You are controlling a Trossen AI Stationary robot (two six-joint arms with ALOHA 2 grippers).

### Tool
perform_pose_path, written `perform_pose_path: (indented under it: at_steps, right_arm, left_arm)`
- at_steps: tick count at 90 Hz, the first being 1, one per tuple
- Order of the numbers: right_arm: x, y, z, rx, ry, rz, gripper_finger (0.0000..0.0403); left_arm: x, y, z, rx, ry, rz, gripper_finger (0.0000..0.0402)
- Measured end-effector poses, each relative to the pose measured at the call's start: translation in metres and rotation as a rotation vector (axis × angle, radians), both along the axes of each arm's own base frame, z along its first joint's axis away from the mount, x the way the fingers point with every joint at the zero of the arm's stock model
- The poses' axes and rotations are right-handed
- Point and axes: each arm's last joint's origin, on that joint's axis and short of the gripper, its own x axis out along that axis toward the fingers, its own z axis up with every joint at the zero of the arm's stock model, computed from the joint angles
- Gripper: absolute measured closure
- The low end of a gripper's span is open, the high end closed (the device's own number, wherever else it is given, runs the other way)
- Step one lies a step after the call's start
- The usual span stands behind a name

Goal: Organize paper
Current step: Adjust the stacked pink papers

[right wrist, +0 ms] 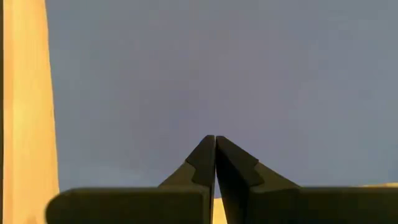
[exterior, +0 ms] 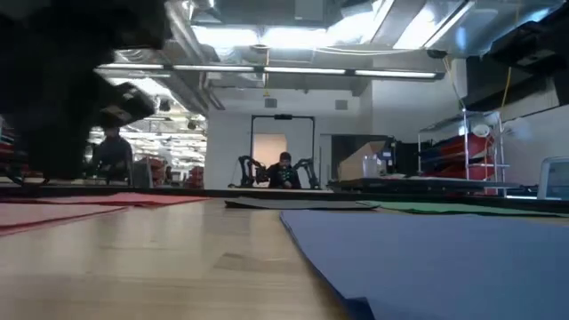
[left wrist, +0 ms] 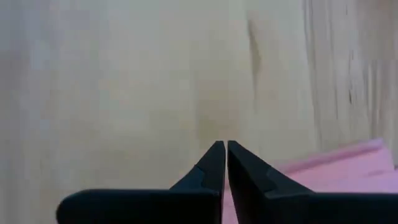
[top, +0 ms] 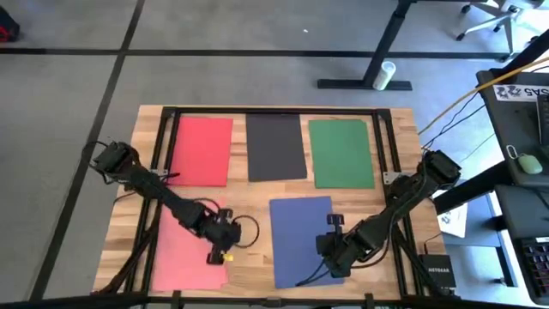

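On the table (top: 249,206), from the left: pink sheet (top: 176,253) at the near-left corner, long axis running near to far, flat on the wood. Just beside its right edge, left gripper (top: 221,249), low over bare wood, fingers (left wrist: 208,171) pressed together with nothing between them; seen past them in the left wrist view, only a strip of pink off to one side, so apart from the sheet rather than on it. Farther back, in a row along the far edge: red sheet (top: 202,150), black sheet (top: 276,146), green sheet (top: 341,153), all lengthwise near to far, close beside one another without overlapping. In front of black and green, blue sheet (top: 296,236), same lengthwise lie. At its right edge, right gripper (top: 330,253), fingers (right wrist: 199,165) likewise clenched, tips pointing in over the blue surface; whether an edge of paper is pinched cannot be told. Judging by this layout: pink nearer the left arm, blue nearer the right, each needing an approach across its long side edge.
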Motion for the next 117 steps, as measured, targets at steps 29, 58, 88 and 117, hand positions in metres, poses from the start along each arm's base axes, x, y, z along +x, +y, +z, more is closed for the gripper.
perform_pose_path:
  at_steps: [29, 58, 88, 117]
  right_arm:
    - [0.000, 0.000, 0.000, 0.001, 0.001, 0.001, 0.0403]
    - [0.000, 0.000, 0.000, 0.002, 0.003, 0.002, 0.0403]
    - [0.000, 0.000, 0.000, 0.002, 0.003, 0.003, 0.0403]
    - [0.000, 0.000, 0.000, 0.002, 0.003, 0.004, 0.0403]
  left_arm:
    - [0.007, -0.019, -0.023, -0.066, 0.035, -0.015, 0.0402]
    - [0.002, -0.035, -0.014, -0.063, 0.095, -0.055, 0.0402]
    - [-0.007, -0.046, -0.011, -0.086, 0.130, -0.053, 0.0402]
    - [0.017, -0.043, 0.010, -0.100, 0.030, -0.091, 0.0402]
